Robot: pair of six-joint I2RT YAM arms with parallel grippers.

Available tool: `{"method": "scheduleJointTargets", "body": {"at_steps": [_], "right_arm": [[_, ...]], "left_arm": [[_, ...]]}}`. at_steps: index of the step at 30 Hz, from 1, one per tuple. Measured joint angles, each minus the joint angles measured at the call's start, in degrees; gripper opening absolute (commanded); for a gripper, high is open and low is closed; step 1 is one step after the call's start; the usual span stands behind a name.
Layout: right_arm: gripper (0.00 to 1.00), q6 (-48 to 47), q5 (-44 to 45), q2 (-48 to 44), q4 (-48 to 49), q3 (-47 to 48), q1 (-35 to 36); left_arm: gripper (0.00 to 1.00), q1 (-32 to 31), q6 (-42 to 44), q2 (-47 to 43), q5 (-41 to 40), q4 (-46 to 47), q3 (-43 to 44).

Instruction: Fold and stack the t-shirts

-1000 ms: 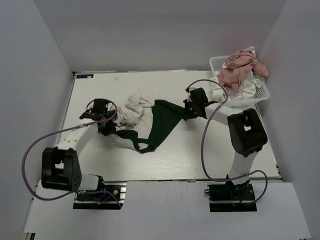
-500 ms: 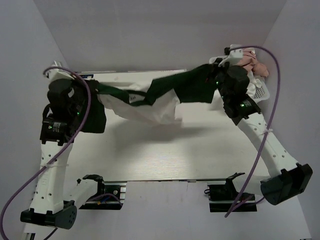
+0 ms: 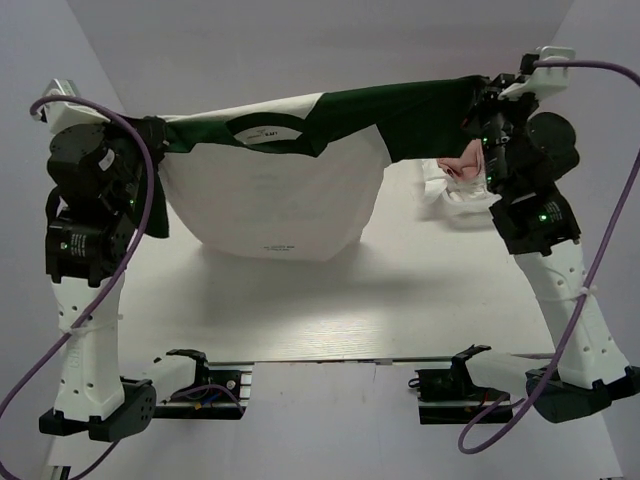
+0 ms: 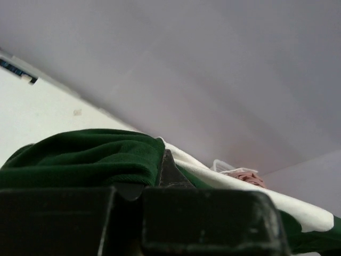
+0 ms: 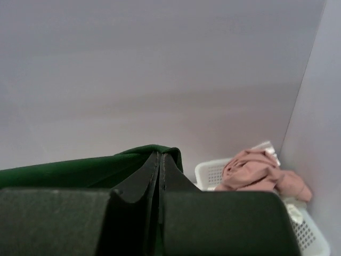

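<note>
High above the worktop [image 3: 420, 300], the t-shirt [image 3: 270, 190] stretches sideways between the left gripper [image 3: 153, 134] and right gripper [image 3: 476, 106], each clamped shut on one end of it.

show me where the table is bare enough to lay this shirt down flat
Bare: the table's middle and near strip, below the hanging shirt. Crowded: the far right corner, where the basket holds a pink shirt. The far left is hidden.
</note>
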Motion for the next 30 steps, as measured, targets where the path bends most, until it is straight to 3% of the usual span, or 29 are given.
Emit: {"method": "scheduleJointTargets", "body": {"at_steps": [7, 21, 26, 30], "right_arm": [[0.0, -2.84, -2.51, -2.12, -5.46, 11.96, 0.2], [0.0, -3.43, -5.31, -14.43, -10.38, 18.08, -0.15], [0.0, -2.56, -2.34, -10.86, -8.81, 15.76, -0.22], [0.0, -0.2, -2.23, -2.95, -5.92, 8.57, -0.46]], "left_arm": [[0.0, 0.0, 3.08, -1.92, 7.04, 0.52, 8.15], [0.0, 0.07, 3.5, -14.03, 17.2, 0.98, 16.68], [0.0, 0.07, 3.32, -12.55, 17.81, 2.73, 9.86], [0.0, -0.04, 2.8, -4.09, 18.29, 7.34, 0.37]]}}
